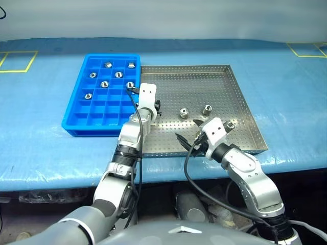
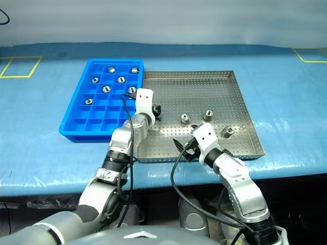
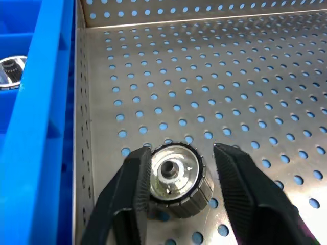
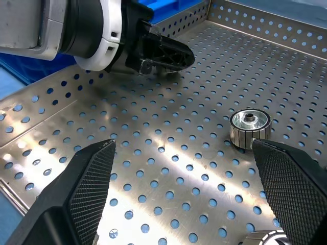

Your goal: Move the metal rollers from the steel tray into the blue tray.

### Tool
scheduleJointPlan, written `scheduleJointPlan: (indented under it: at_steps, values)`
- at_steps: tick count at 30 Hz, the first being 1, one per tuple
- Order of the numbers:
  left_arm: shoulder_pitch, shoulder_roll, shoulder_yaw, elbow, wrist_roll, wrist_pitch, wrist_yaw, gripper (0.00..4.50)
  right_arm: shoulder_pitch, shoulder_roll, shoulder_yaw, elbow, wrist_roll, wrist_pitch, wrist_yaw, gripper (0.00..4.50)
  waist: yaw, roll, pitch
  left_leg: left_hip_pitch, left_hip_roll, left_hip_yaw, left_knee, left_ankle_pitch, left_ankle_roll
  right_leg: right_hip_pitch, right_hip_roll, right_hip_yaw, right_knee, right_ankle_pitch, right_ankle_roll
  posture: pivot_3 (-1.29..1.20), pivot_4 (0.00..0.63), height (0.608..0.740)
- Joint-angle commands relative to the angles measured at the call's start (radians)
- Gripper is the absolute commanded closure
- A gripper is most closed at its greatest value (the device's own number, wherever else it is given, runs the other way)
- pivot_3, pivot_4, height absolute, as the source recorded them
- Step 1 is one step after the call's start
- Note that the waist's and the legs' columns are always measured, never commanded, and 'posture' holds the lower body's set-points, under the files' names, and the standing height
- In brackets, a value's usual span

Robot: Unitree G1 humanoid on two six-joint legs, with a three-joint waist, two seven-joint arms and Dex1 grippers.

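Jaws of the left gripper (image 3: 176,199) stand apart around one of the metal rollers (image 3: 177,178), which lies on the floor of the steel tray (image 1: 204,81) with its dark centre hole facing the wrist camera; one finger (image 3: 130,196) touches the roller's side, the other finger (image 3: 245,191) stands just clear of it, so the roller sits between them but is not clamped. Just beside these jaws, on the side of the touching finger, rises the near wall of the blue tray (image 1: 74,125), whose rim runs alongside the steel tray's low perforated rim. Beyond that wall, in the blue tray's compartments, lie seven more rollers, one to a compartment, the nearest (image 1: 130,85) just ahead of the left gripper in the head views. The right gripper (image 4: 189,199) hovers low over the steel tray with its jaws wide apart and nothing between them; a roller (image 4: 249,128) stands upright on the perforated floor ahead of them, near one fingertip (image 4: 288,186), and the edge of another (image 4: 265,238) shows close by the same finger. Three loose rollers rest in the steel tray near the right jaws in the head view (image 2: 185,118), (image 2: 208,115), (image 2: 228,131). Both trays sit side by side on the blue-covered bench (image 1: 41,148).
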Motion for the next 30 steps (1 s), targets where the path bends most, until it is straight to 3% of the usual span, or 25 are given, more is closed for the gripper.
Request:
scheduleJointPlan:
  at_steps: [1, 2, 8, 11, 18, 19, 30]
  values:
    - [0.024, -0.055, 0.002, -0.018, -0.011, 0.022, 0.026, 0.77, -0.012, 0.001, -0.005, -0.011, 0.003, -0.016, 0.004, 0.00, -0.002, 0.000, 0.000, 0.000, 0.000, 0.000, 0.000, 0.000, 0.000, 0.000, 0.000, 0.000, 0.000, 0.000, 0.000, -0.14, 0.150, 0.740]
    - [0.024, -0.054, 0.000, -0.019, -0.013, 0.023, 0.027, 0.47, -0.012, 0.001, -0.005, -0.011, 0.003, -0.016, 0.004, 0.00, -0.002, 0.000, 0.000, 0.000, 0.000, 0.000, 0.000, 0.000, 0.000, 0.000, 0.000, 0.000, 0.000, 0.000, 0.000, -0.14, 0.150, 0.740]
    - [0.016, -0.059, 0.025, 0.005, -0.052, 0.039, 0.024, 0.47, -0.013, 0.001, -0.006, -0.011, 0.001, -0.017, 0.002, 0.00, -0.003, 0.001, 0.000, 0.001, 0.000, 0.000, 0.000, 0.000, 0.000, 0.000, 0.000, 0.000, 0.000, 0.000, -0.001, -0.15, 0.150, 0.740]
    - [0.006, -0.067, 0.051, 0.023, -0.085, 0.037, 0.026, 1.10, -0.010, 0.001, -0.006, -0.013, -0.001, -0.017, -0.001, 0.00, -0.003, 0.001, -0.001, 0.001, 0.000, 0.000, 0.000, 0.000, 0.000, 0.000, 0.000, 0.001, 0.000, 0.000, -0.001, -0.16, 0.150, 0.740]
    - [-0.016, -0.085, 0.090, 0.056, -0.142, 0.053, 0.035, 3.40, -0.005, 0.001, -0.009, -0.016, -0.004, -0.019, -0.007, 0.00, -0.002, 0.004, -0.003, 0.001, -0.001, 0.000, 0.000, 0.000, 0.000, 0.001, 0.000, 0.001, 0.000, -0.001, 0.000, -0.16, 0.150, 0.740]
    - [-0.017, -0.084, 0.088, 0.058, -0.147, 0.054, 0.037, 3.52, -0.004, 0.001, -0.009, -0.017, -0.004, -0.019, -0.007, 0.00, -0.002, 0.004, -0.003, 0.001, -0.001, 0.000, 0.000, 0.000, 0.000, 0.001, 0.000, 0.001, 0.000, -0.001, 0.000, -0.16, 0.150, 0.740]
    - [0.001, -0.080, 0.033, -0.017, -0.142, 0.030, 0.030, 3.52, -0.002, 0.003, -0.005, -0.012, -0.005, -0.021, -0.008, 0.00, 0.001, 0.005, -0.004, 0.001, -0.003, -0.001, 0.000, 0.000, 0.000, 0.001, -0.001, 0.001, 0.000, -0.001, 0.000, -0.16, 0.150, 0.740]
